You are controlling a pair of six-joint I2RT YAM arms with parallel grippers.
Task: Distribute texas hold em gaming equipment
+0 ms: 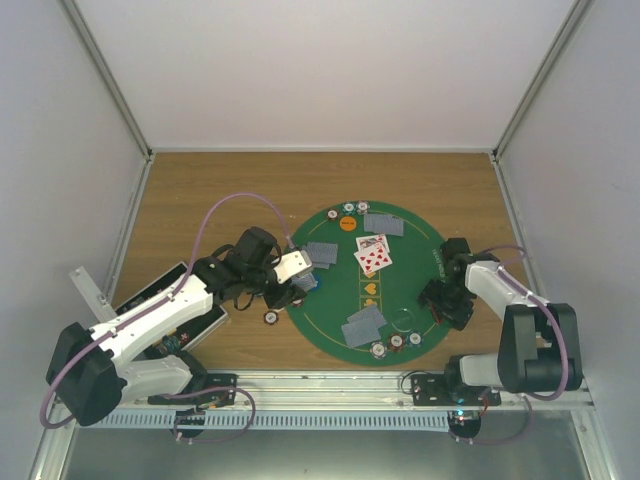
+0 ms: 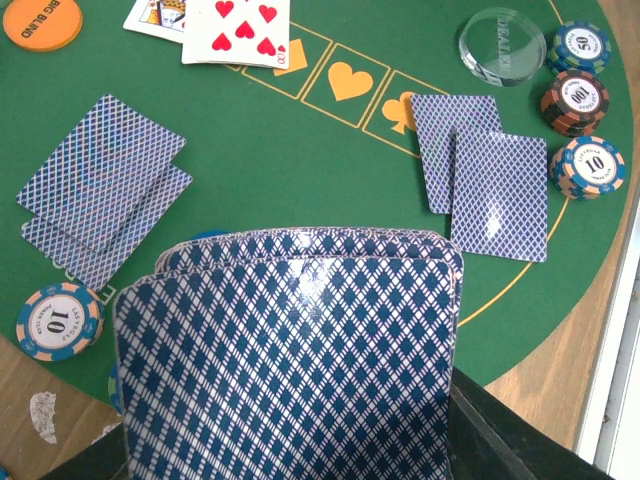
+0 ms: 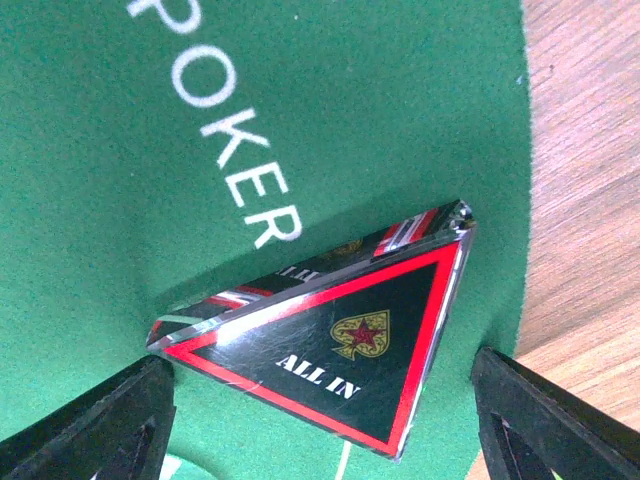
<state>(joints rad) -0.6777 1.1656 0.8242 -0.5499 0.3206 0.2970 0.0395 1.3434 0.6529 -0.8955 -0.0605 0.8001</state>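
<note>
My left gripper is shut on a deck of blue diamond-backed playing cards over the left side of the green mat; the deck hides its jaws. Face-down card pairs and face-up heart cards lie on the mat. Striped chips, a clear dealer disc and an orange disc lie around them. My right gripper is open and straddles the red-black triangle marker, which is tilted on the mat's right edge.
A black case lies by the left arm, off the mat. One chip sits on the wood just left of the mat. Bare wood table surrounds the mat, with white walls on three sides.
</note>
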